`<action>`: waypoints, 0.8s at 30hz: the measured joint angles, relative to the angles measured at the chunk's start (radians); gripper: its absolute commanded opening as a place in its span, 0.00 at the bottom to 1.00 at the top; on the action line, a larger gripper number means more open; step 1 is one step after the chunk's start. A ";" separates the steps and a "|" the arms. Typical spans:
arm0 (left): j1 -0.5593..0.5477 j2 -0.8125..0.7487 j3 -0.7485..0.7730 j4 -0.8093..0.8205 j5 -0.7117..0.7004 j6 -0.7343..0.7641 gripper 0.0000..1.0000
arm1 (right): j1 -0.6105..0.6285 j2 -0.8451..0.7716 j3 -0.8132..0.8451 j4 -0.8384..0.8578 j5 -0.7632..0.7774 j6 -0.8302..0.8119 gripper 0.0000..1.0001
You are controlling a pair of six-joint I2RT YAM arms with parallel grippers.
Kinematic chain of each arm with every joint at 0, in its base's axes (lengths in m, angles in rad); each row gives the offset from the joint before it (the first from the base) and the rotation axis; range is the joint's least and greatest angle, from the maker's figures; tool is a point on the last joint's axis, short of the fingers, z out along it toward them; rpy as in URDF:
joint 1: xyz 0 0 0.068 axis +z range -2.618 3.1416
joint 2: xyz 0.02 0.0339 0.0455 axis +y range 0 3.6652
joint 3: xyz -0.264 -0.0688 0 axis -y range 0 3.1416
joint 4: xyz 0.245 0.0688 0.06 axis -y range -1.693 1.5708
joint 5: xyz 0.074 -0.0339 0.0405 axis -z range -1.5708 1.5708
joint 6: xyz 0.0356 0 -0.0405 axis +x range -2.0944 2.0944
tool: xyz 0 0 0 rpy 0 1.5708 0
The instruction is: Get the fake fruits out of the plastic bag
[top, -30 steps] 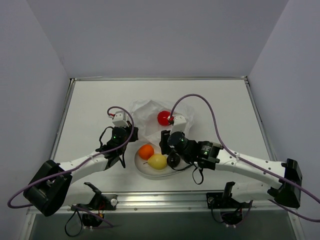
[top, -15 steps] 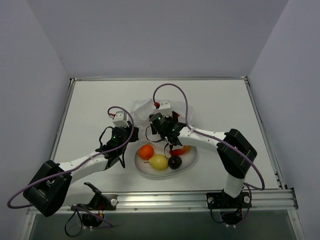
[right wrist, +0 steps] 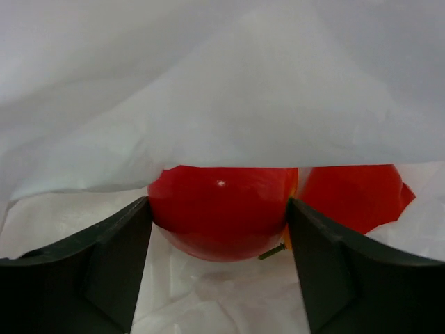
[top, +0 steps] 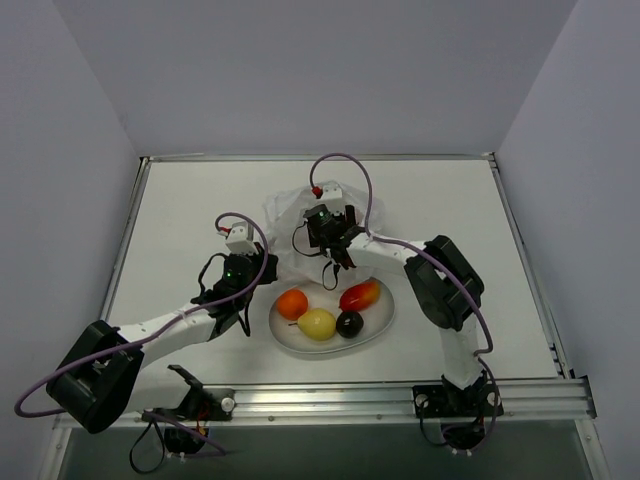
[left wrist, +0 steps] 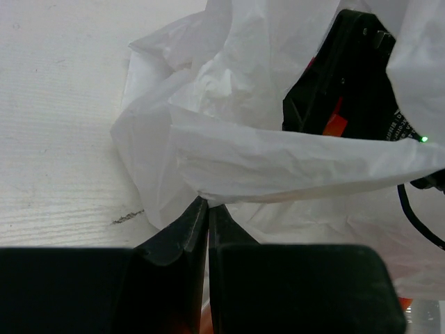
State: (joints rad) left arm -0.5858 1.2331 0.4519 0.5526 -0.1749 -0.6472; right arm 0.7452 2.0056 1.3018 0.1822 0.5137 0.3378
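Note:
The plastic bag (top: 290, 222) lies crumpled behind the white oval plate (top: 380, 325). On the plate lie an orange (top: 292, 303), a yellow pear (top: 316, 323), a dark plum (top: 349, 323) and a red-orange elongated fruit (top: 360, 296). My left gripper (top: 262, 283) is shut on the bag's near edge (left wrist: 229, 174), fingertips pinched together (left wrist: 205, 203). My right gripper (top: 314, 232) reaches into the bag. In the right wrist view its fingers (right wrist: 219, 217) press both sides of a red round fruit (right wrist: 221, 198). A second red fruit (right wrist: 354, 195) lies to its right.
The bag film (right wrist: 229, 90) drapes over the right gripper and hides the fruits' tops. The right arm's purple cable (top: 355, 175) loops above the bag. The table's raised rim (top: 320, 157) runs along the back.
My right gripper left the plate, where the plum and the red-orange fruit now lie, and moved back into the bag around the red round fruit. The left gripper has kept its hold.

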 measured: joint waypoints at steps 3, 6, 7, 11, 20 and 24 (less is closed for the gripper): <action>0.000 0.000 0.000 0.000 0.000 0.000 0.02 | 0.000 -0.001 0.000 0.015 -0.013 -0.008 0.42; 0.000 0.000 0.000 0.004 0.000 0.000 0.02 | 0.009 -0.023 -0.023 0.032 -0.048 -0.014 0.37; 0.000 0.000 0.000 0.006 0.002 0.000 0.02 | 0.014 -0.042 -0.040 0.033 -0.063 -0.014 0.37; 0.000 0.001 0.000 0.015 0.004 -0.006 0.02 | 0.050 -0.172 -0.117 0.032 -0.139 -0.006 0.38; 0.000 0.005 0.000 0.040 0.009 -0.020 0.02 | 0.172 -0.504 -0.257 0.034 -0.287 0.064 0.38; 0.000 0.005 0.000 0.041 0.004 -0.020 0.02 | 0.222 -0.634 -0.333 -0.008 -0.318 0.089 0.38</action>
State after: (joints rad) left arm -0.5858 1.2385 0.4519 0.5938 -0.1711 -0.6670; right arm 0.9676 1.3716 0.9688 0.1738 0.1959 0.4271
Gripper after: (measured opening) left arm 0.027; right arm 0.691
